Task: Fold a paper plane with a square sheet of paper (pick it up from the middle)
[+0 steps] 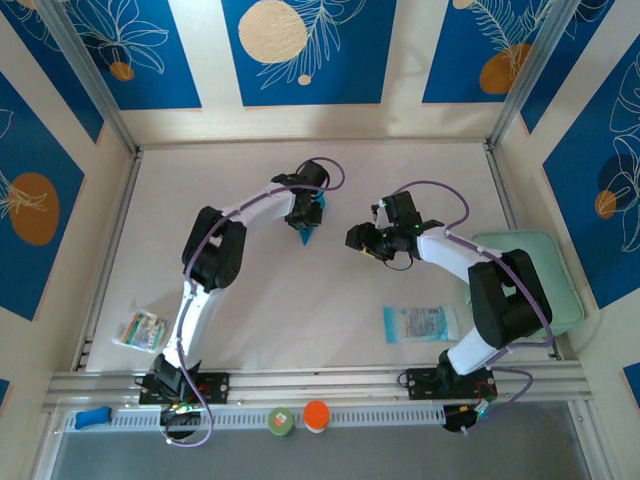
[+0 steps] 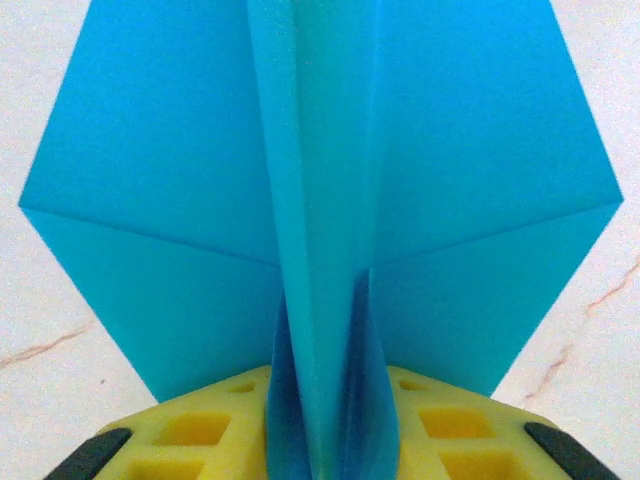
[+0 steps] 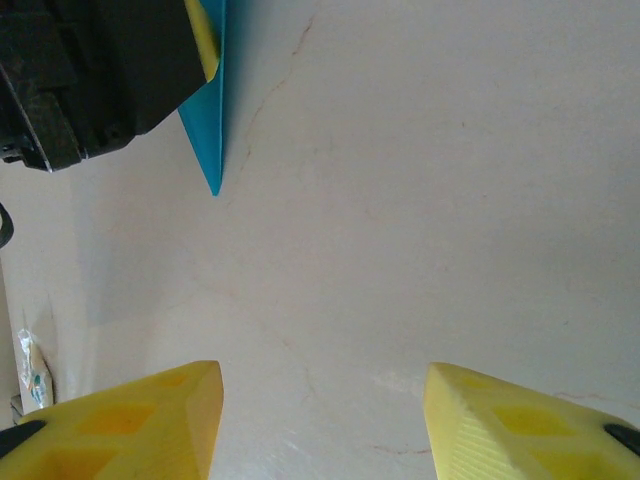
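The paper plane (image 1: 308,232) is a cyan kite-shaped dart with a centre crease, lying at mid-table with its tip toward the near side. In the left wrist view the paper plane (image 2: 320,150) spreads both wings flat on the table. Its raised centre fold stands between the yellow fingers (image 2: 200,430) of my left gripper (image 2: 325,430). The jaws stand apart and the fold has sprung loose between them. My left gripper (image 1: 306,215) sits right over the plane. My right gripper (image 1: 360,240) hovers to the plane's right, open and holding nothing (image 3: 320,420). The plane's tip (image 3: 208,130) shows beside the left gripper's body (image 3: 90,70).
A pale printed packet (image 1: 420,323) lies near the right arm's base. A mint-green pad (image 1: 545,280) sits at the right edge. Another small packet (image 1: 142,328) lies at the left edge. An orange cap (image 1: 316,415) and a green one (image 1: 281,421) rest on the front rail.
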`<act>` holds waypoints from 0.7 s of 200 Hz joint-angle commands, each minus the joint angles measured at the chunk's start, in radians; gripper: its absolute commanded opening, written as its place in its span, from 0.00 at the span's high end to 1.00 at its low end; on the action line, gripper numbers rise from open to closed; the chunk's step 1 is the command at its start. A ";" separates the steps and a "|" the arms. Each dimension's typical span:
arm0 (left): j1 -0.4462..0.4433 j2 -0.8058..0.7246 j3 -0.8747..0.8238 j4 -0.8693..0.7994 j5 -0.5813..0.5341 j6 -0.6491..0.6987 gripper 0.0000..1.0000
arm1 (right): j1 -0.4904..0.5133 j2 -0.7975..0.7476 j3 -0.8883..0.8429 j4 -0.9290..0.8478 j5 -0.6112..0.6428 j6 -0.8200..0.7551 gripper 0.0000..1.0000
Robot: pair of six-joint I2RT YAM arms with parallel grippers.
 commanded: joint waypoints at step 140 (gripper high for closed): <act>0.009 0.089 0.062 -0.092 -0.097 -0.107 0.48 | 0.007 0.007 -0.006 -0.012 -0.020 -0.007 0.45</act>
